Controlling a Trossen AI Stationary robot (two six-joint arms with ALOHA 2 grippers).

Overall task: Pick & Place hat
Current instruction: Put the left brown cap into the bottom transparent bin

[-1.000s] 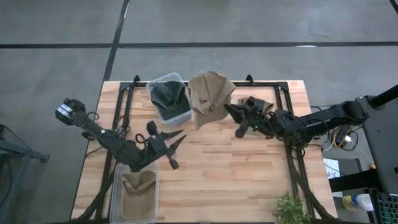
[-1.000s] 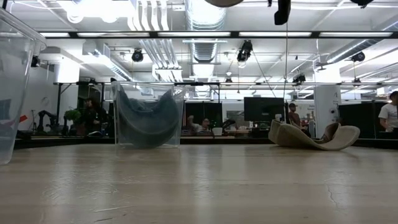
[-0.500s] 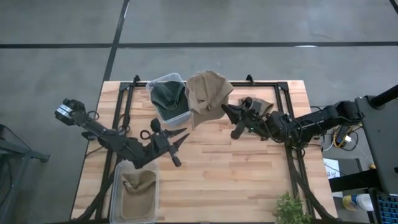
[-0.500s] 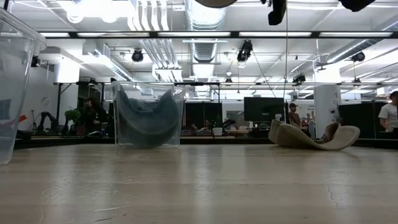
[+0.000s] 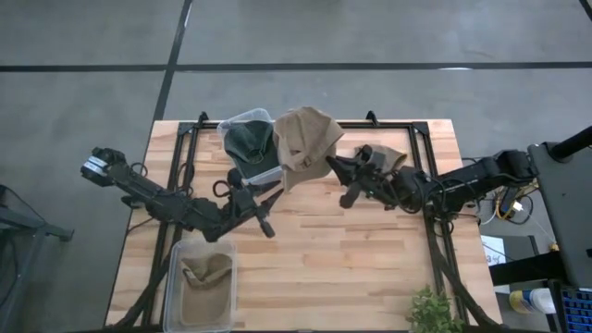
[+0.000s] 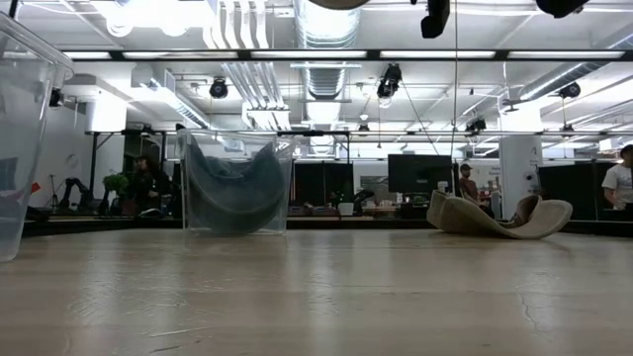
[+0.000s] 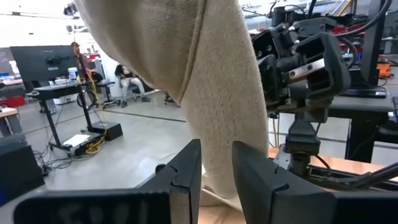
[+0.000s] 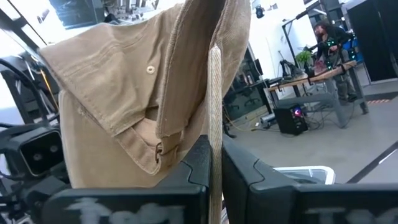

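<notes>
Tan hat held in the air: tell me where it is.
In the high view the tan hat hangs near the table's far edge, pinched by the right gripper, overlapping the clear bin with the dark green hat on its left.

Showing 2 dark, slender jointed arms, black cables looping along the links. Ending the left arm (image 5: 153,196) in a pale grey block at its base. Carrying a black pincer (image 5: 264,211) with 2 tapered, pointed fingers (image 7: 180,180). Wearing silver metal plates and screws on the right pincer (image 7: 305,68) housing.
</notes>
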